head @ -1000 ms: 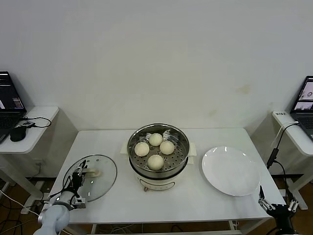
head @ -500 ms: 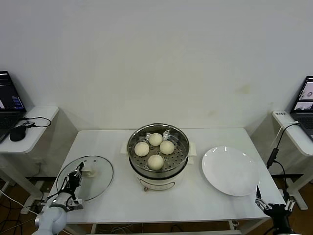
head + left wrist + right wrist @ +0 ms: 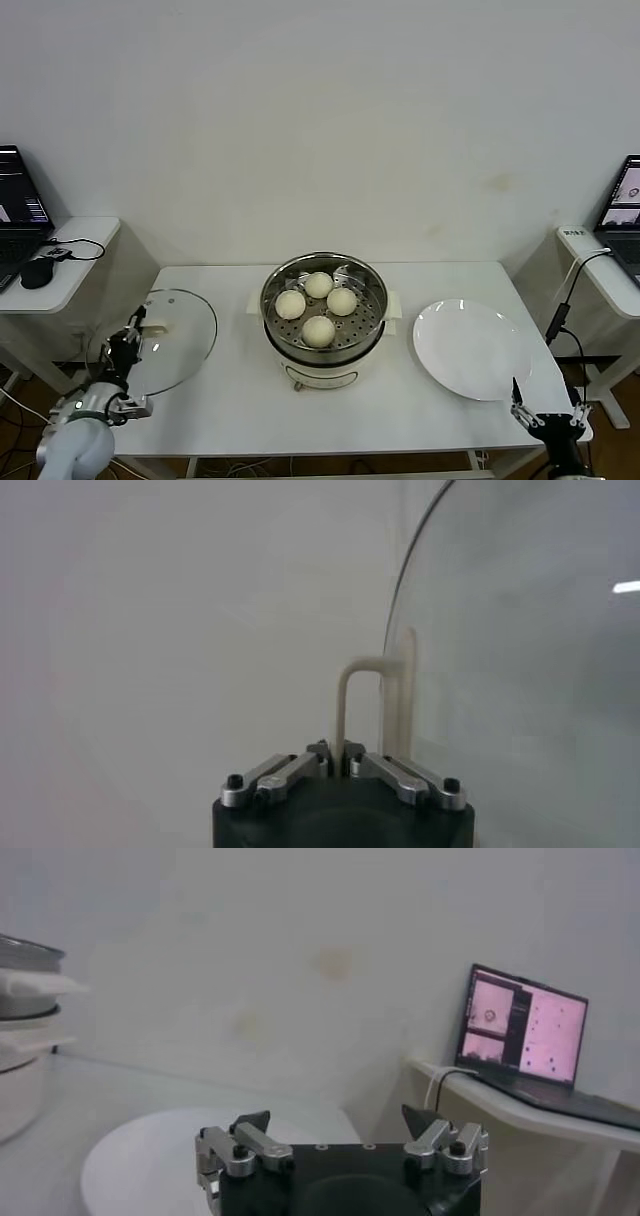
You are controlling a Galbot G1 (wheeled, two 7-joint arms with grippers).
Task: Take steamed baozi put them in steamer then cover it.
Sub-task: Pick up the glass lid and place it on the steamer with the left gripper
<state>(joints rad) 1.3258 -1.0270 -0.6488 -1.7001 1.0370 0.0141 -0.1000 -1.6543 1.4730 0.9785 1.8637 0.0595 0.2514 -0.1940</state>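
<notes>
Left fingers [image 3: 340, 762] pinched tight on the lid handle, lid tipped up off the counter

Glass cover [image 3: 160, 338] hangs tilted at the counter's [image 3: 240, 400] 9 o'clock edge. Four steamed baozi [image 3: 318, 330] sit in the steamer [image 3: 324, 310] dead center. White plate [image 3: 471, 348] at 3 o'clock; right fingers [image 3: 335, 1133] spread wide, holding nothing, down at 5 o'clock.

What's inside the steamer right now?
Four steamed baozi sit on the perforated tray inside the steamer, uncovered. Whatever is below the tray is hidden.
</notes>
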